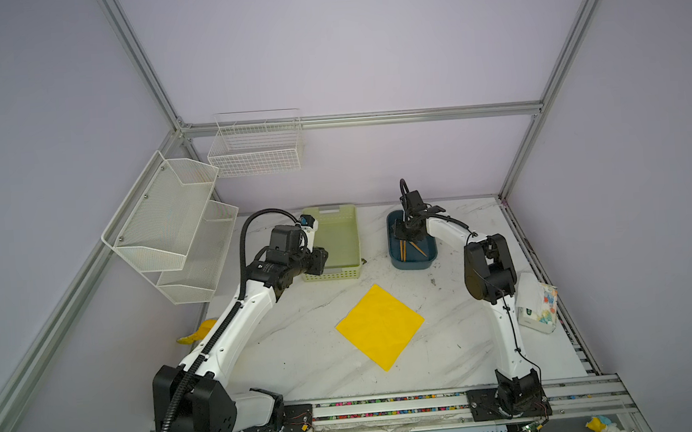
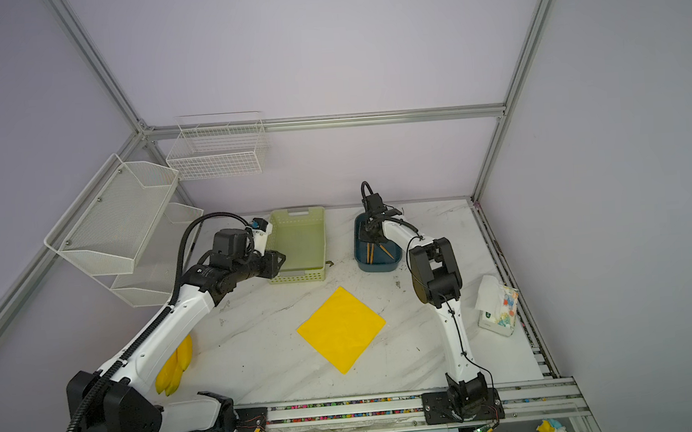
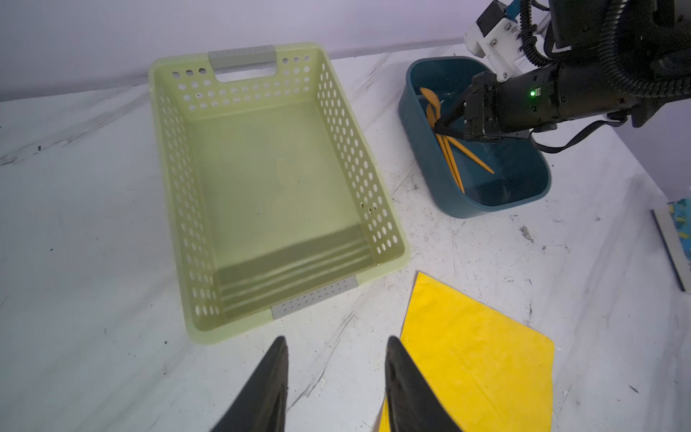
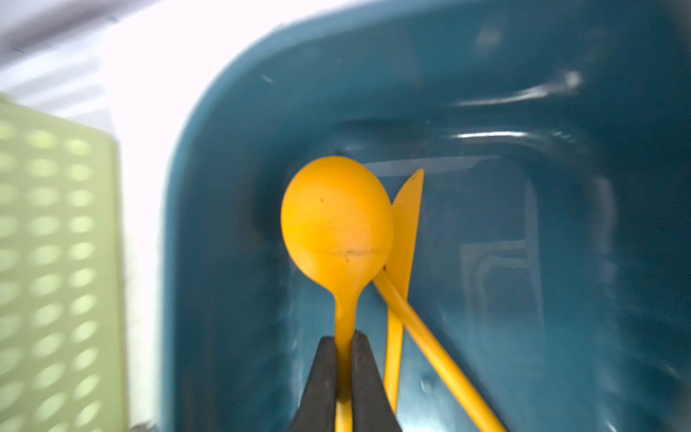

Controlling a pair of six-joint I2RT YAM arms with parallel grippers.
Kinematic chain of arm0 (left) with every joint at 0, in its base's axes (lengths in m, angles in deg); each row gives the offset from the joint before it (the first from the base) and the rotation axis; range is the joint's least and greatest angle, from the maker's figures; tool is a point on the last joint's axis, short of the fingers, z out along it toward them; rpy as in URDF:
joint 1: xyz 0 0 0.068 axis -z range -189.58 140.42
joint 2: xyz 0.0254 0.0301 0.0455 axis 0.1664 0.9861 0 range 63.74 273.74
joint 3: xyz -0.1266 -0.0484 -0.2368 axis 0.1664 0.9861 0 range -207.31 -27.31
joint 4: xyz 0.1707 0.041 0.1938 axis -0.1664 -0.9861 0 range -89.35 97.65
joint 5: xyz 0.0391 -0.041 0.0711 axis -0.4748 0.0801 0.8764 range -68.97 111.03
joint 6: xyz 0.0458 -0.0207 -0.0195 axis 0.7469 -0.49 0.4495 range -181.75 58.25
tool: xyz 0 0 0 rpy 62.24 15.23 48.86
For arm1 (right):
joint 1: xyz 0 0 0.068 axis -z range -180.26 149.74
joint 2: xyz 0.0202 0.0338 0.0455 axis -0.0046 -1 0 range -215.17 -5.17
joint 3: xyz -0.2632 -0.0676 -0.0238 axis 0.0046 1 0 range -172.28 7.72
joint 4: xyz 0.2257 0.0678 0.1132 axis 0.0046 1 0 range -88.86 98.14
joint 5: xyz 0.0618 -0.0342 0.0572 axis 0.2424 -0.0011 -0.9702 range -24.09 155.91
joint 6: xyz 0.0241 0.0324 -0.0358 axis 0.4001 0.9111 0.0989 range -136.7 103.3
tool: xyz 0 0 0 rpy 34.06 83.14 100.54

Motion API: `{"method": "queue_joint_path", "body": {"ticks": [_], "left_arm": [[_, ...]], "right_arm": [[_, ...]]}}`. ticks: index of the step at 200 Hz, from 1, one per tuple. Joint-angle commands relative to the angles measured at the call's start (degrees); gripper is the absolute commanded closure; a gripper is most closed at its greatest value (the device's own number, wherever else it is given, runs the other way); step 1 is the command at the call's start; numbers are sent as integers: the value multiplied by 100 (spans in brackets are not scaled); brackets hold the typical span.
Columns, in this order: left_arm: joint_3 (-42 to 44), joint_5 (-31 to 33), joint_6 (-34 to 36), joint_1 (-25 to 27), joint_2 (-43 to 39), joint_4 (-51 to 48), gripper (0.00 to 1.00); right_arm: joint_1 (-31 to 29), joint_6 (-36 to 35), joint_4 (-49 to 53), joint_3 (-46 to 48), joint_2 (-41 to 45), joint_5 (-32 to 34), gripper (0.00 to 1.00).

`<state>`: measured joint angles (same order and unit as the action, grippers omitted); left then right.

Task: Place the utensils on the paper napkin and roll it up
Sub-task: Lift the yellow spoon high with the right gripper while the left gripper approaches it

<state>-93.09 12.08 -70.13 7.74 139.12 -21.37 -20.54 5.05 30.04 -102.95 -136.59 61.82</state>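
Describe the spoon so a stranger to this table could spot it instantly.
On the marble table, find the dark blue tub beside the green basket. Of the orange utensils inside, the spoon alone has a round bowl, and the right claw pinches its handle; the knife beside it is pointed.

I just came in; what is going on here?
The right gripper is down in the dark blue plastic tub, shut on the handle of the orange plastic spoon; the orange knife lies beside it. The left gripper hangs open and empty by the light green perforated basket. The yellow paper napkin lies flat, nothing on it.
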Motion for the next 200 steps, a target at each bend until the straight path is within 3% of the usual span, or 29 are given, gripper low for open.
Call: {"method": "queue_joint_path", "body": {"ticks": [1,38,89,154,176,200], "left_arm": [[-188,-866,-276,-26,-72,505,58],[-384,-1729,-858,-10,91,1045,58],[-653,-2667,-1449,67,280,1806,58],[-808,-3473,-2141,196,211,3076,57],[-987,-3543,-2190,279,183,3278,57],[-1163,-3483,-2104,333,162,3245,57]], "right_arm": [[19,-65,-496,238,741,-47,98],[38,-185,-860,724,1484,-275,100],[33,-159,-2499,1841,2755,-1851,100],[-62,393,-4904,2813,3719,-3889,100],[-215,666,-5645,3050,3890,-4210,100],[-411,670,-5572,2904,3904,-4338,100]]}}
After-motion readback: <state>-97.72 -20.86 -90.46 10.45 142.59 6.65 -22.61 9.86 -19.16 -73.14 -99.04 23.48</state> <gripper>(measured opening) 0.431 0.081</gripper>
